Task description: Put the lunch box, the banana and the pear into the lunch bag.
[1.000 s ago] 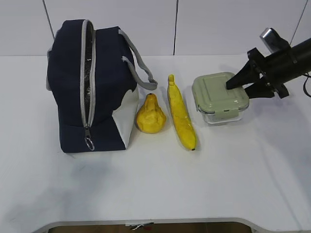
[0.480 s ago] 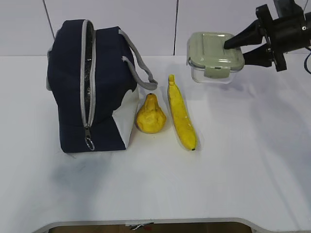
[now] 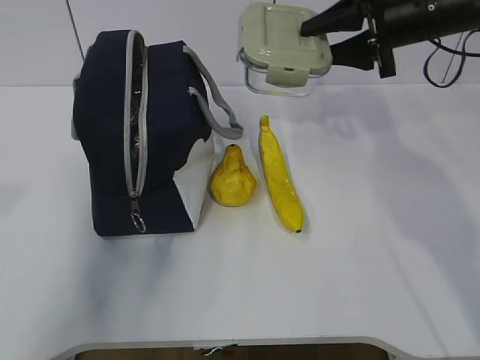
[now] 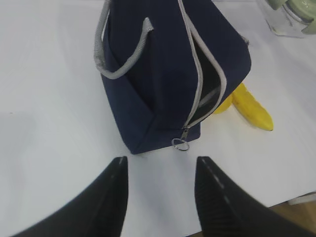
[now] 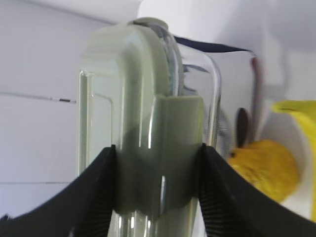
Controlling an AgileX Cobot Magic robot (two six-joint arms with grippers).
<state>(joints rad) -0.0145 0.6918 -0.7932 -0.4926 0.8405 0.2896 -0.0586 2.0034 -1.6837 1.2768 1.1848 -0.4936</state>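
While the lunch bag [image 3: 142, 131] is left standing at the table's 9 o'clock side with its zipper parted and silvery lining showing, the lunch box [image 3: 283, 49] has been hoisted well clear of the table [image 3: 375, 255] and is now hanging in the air at about 3 o'clock from the bag's top. A second ago it was sitting on the surface to the right of the banana [image 3: 280, 174]; half a second ago it was only partly raised and further right. So the carry toward the bag looks well underway, though nothing has been dropped in yet.

Its lid and base are pinched between the fingers of the right gripper [image 5: 158, 192], seen clamped on the latch side. The left gripper [image 4: 160, 195] is held empty high above the table, well away from the bag's zipper pull, fingers apart by a fair gap.

Banana and pear [image 3: 232, 178] haven't been touched, lying just right of the bag.
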